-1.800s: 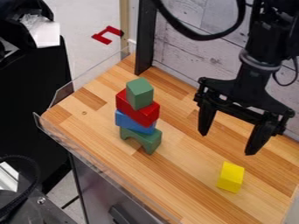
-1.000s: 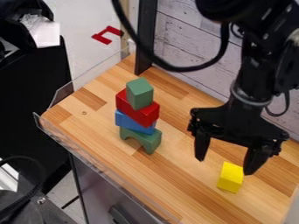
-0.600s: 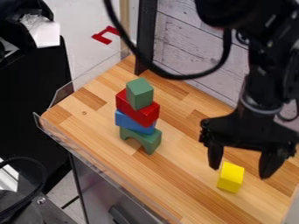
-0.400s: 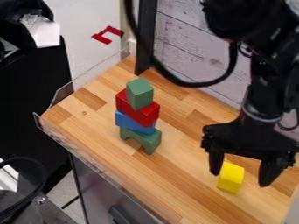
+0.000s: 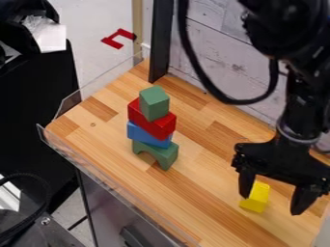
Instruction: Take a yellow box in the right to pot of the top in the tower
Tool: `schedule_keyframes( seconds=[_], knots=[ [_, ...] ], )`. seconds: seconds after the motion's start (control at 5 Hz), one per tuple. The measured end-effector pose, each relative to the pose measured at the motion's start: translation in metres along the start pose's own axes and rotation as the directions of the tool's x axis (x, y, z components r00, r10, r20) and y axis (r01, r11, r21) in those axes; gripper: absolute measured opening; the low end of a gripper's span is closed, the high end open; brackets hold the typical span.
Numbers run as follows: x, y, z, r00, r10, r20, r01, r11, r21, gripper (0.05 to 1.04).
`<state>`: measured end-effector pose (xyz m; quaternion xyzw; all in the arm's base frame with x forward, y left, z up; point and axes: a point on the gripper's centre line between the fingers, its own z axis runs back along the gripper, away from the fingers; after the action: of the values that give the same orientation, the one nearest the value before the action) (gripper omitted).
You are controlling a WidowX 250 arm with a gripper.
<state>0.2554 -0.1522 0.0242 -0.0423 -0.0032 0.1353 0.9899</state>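
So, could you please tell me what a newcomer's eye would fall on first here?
Probably the tower near the middle of the view: a green arch at the bottom, then a blue block, a red block and a green cube on top. Next, the black gripper at the view's right, its jaws apart, with the bright yellow block showing between them.
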Motion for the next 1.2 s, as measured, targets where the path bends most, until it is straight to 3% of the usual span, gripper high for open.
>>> schedule_keyframes(
  seconds=[1.2],
  knots=[
    [0.013,0.012,-0.029,0.997,-0.002,-0.083,0.002,1.0,0.003,1.0]
  ],
)
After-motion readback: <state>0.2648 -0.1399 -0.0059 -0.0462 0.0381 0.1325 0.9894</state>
